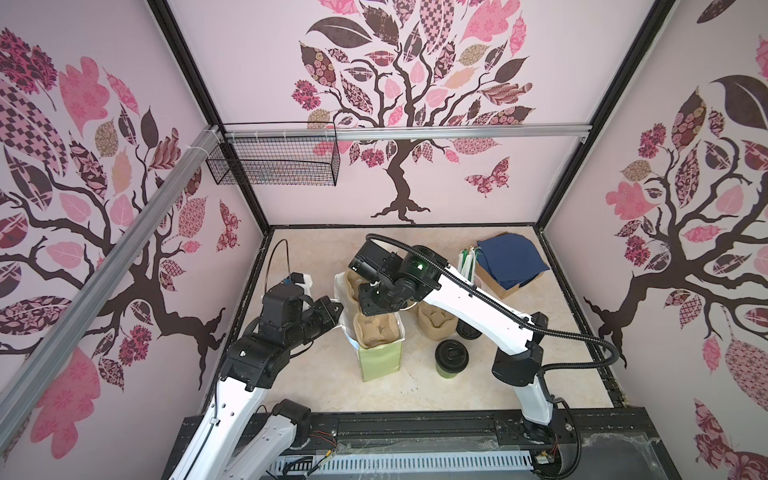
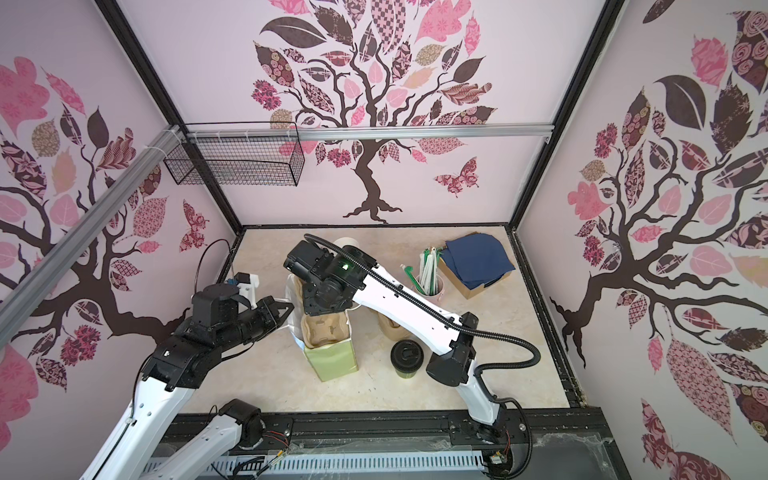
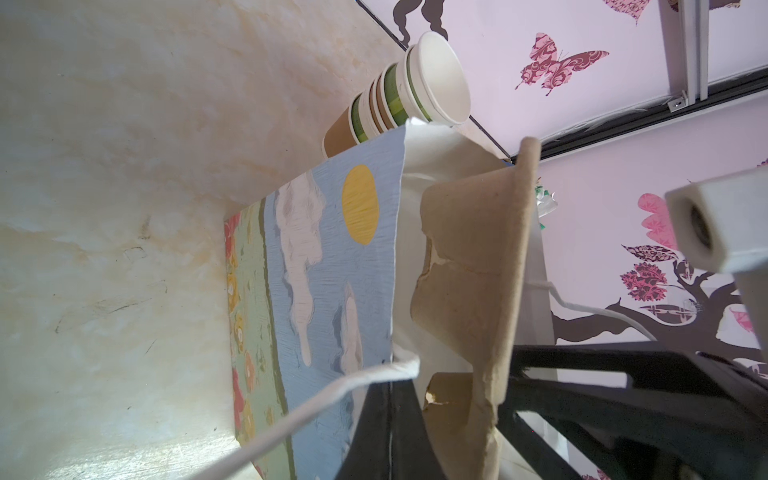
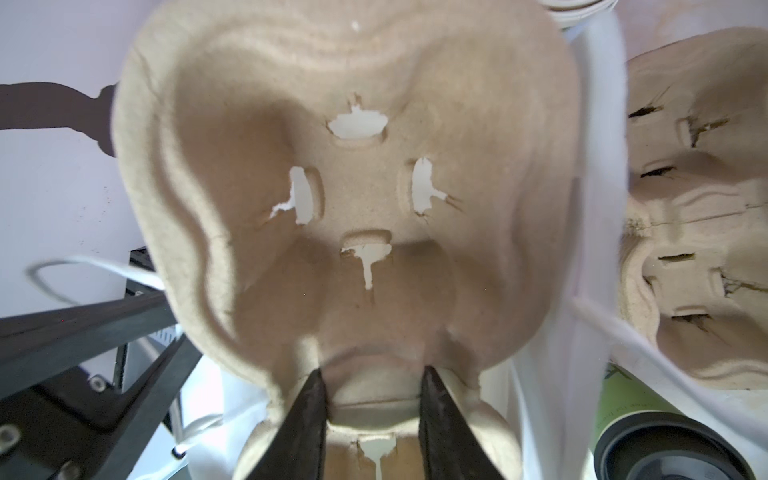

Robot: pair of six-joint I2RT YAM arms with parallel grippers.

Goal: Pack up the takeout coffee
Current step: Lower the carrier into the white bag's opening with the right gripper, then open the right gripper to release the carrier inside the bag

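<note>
Two arms meet at a paper bag [image 1: 380, 361] standing mid-table in both top views. The left gripper [image 1: 335, 305] sits at the bag's left rim. The right gripper [image 1: 368, 301] reaches down into its mouth, where a pulp cup carrier [image 1: 374, 330] sticks up. The takeout coffee [image 1: 451, 357], black-lidded, stands upright on the table [image 1: 415, 395] just right of the bag, apart from both grippers.

From the left wrist, the left fingers [image 3: 374, 419] are pressed fully together on the bag's top edge, beside its white cord handle [image 3: 332, 388]. A stack of empty cups [image 3: 399, 95] stands beyond the bag.

From the right wrist, the right fingers [image 4: 307, 419] stand partly apart, one on each side of the carrier's middle ridge, gripping it. A second carrier [image 4: 698, 208] lies outside the bag, with a green, dark-lidded cup next to it, most likely the coffee.
</note>
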